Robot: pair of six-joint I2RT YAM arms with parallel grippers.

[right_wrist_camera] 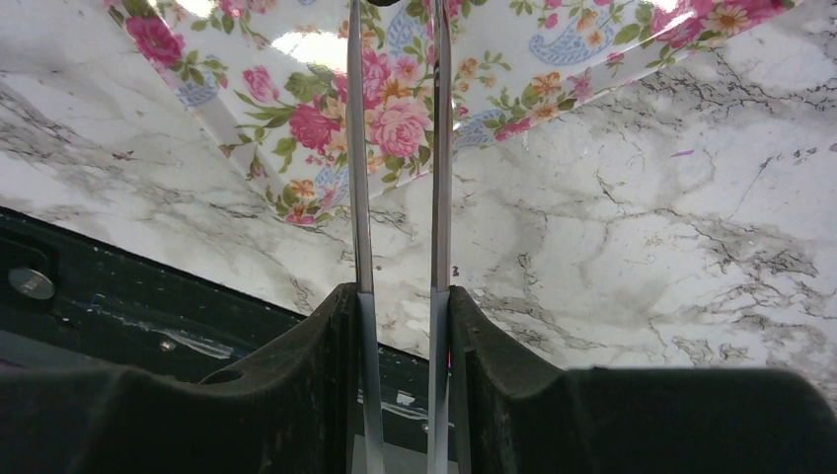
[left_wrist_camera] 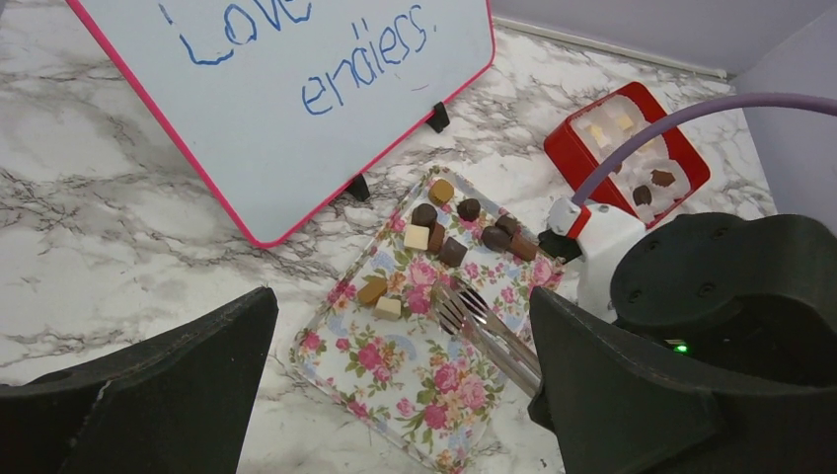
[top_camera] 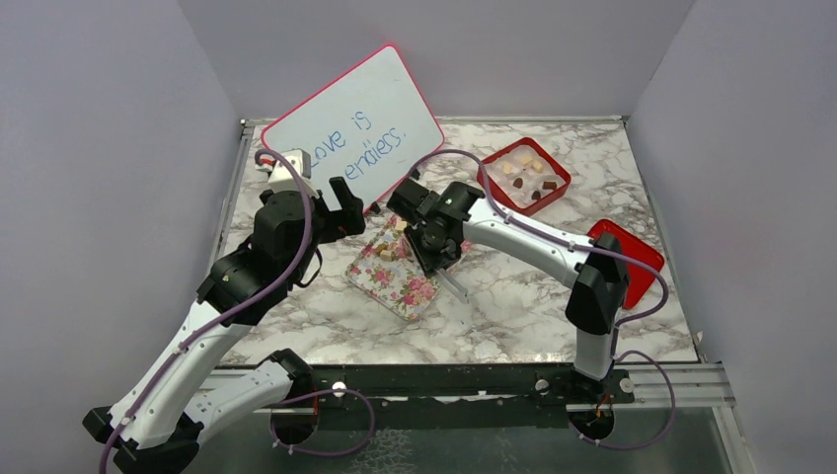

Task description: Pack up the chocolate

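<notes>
Chocolate [left_wrist_camera: 449, 232]: pieces strewn in a band beyond tongs [right_wrist_camera: 357, 197] pinched by right hand [right_wrist_camera: 400, 296], pointing diagonally to the back left; left hand [left_wrist_camera: 395, 331] spread.

The light is bright and even, and it probably comes from above. In the top view the marble bench [top_camera: 513, 316] is well lit, and the shadows under the arms are soft and pale. The white board [top_camera: 355, 123] is bright, yet its blue words are easy to read. In the right wrist view a white spot of glare sits on the flowered tray [right_wrist_camera: 395, 123], and the metal tongs [right_wrist_camera: 357, 148] shine. The right fingers [right_wrist_camera: 276, 395] fill the bottom, very dark and a little fuzzy. In the left wrist view the left fingers [left_wrist_camera: 148, 395] are dark too, but the chocolate [left_wrist_camera: 452, 252] looks sharp.
</notes>
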